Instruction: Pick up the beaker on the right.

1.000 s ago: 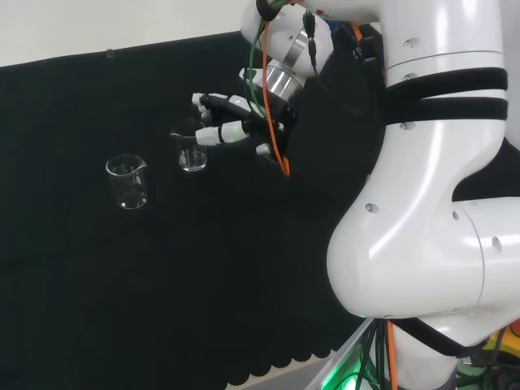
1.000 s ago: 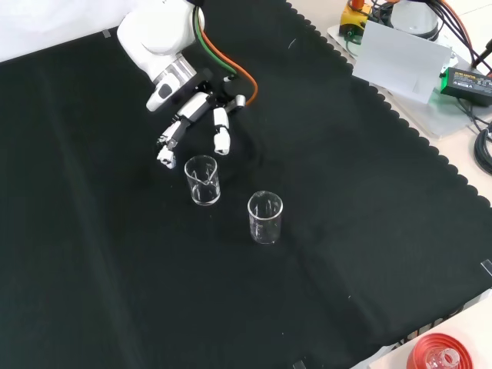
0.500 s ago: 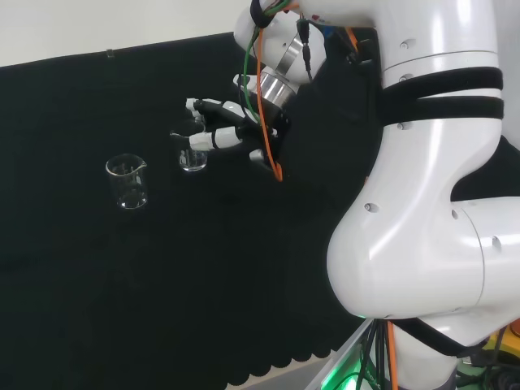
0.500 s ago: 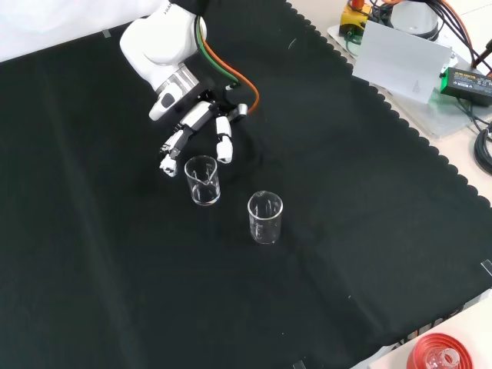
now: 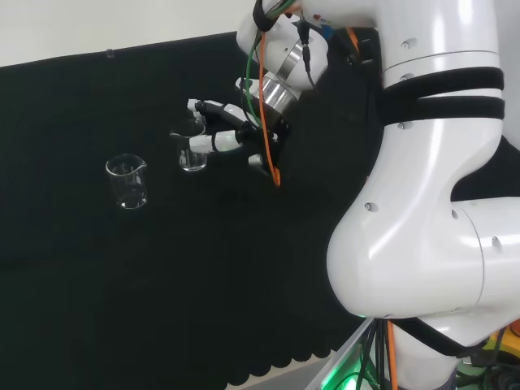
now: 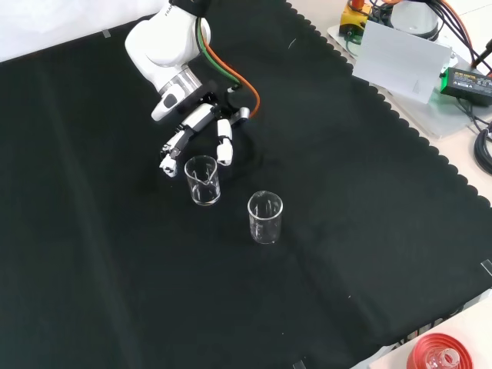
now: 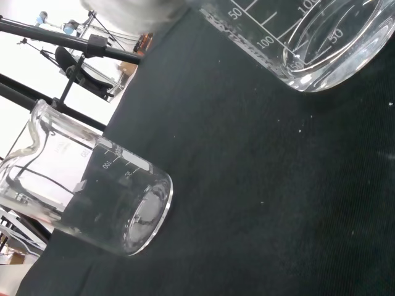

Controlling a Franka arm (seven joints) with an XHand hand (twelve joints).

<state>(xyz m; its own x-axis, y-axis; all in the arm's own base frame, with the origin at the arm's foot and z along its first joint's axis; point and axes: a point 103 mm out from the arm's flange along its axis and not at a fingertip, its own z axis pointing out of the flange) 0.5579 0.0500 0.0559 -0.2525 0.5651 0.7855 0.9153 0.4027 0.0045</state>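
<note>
Two beakers upright on cloth (image 6: 346, 192): near beaker (image 6: 202, 180) right below hand (image 6: 201, 123), fingers (image 6: 224, 146) spread over its rim, not gripping; far beaker (image 6: 265, 217) apart.

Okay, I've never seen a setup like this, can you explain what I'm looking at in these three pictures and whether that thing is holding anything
It is one white robot arm with a black and white hand shaped like a person's, working over a bench covered in black cloth.

The head view looks from behind and above the arm's base, so the big white shapes at its right are the arm itself. The front view faces the arm and looks down on the cloth. The wrist view comes from a camera at the wrist, so things appear very close.

Two clear glass beakers stand on the cloth: the nearer beaker right by the hand, and the farther beaker apart from it. Both look empty.

The hand holds nothing yet. Its fingers are spread, reaching down just behind the nearer beaker; I cannot tell whether they touch it.
</note>
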